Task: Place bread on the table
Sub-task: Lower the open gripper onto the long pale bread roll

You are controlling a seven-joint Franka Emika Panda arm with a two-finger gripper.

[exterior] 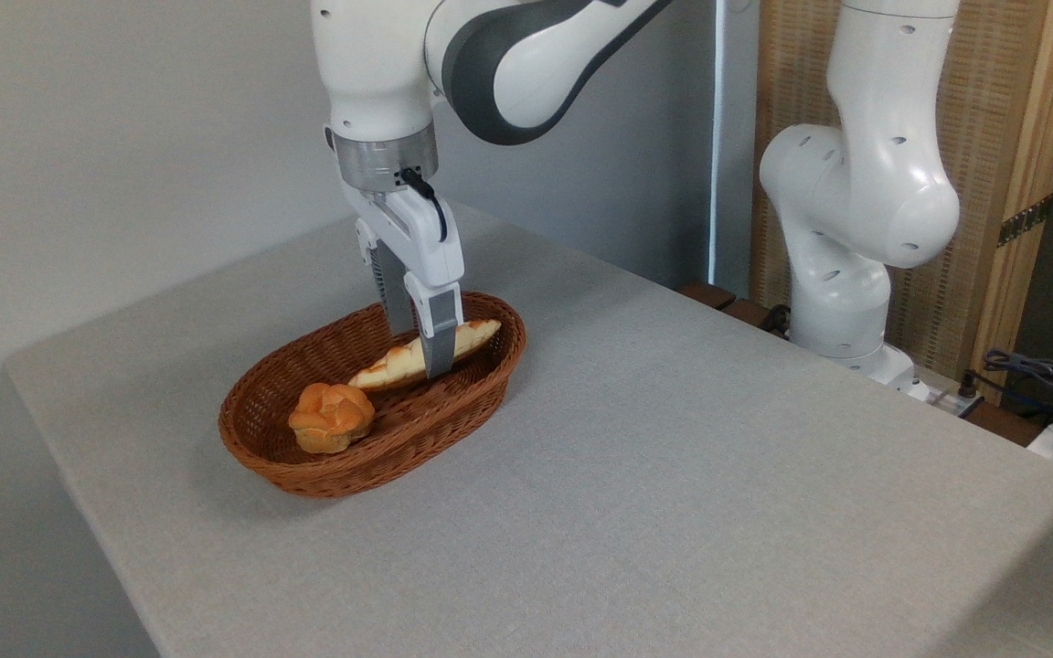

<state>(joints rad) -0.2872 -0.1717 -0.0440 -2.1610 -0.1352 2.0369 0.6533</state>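
Observation:
The bread (387, 368), a long pale loaf with golden edges, lies slanted in the brown wicker basket (325, 475). Its right end rests up near the basket's far rim. My gripper (419, 354) reaches straight down into the basket and straddles the loaf at its middle. One finger (438, 343) stands in front of the loaf and the other behind it, neither pressed against its sides. The front finger hides the middle of the loaf. The grey cloth table (673, 457) spreads out around the basket.
A small round orange-brown bun (331, 417) sits in the left end of the basket. The lower part of my own white arm (856, 201) stands beyond the table's far right edge, with cables (1038, 375) beside it.

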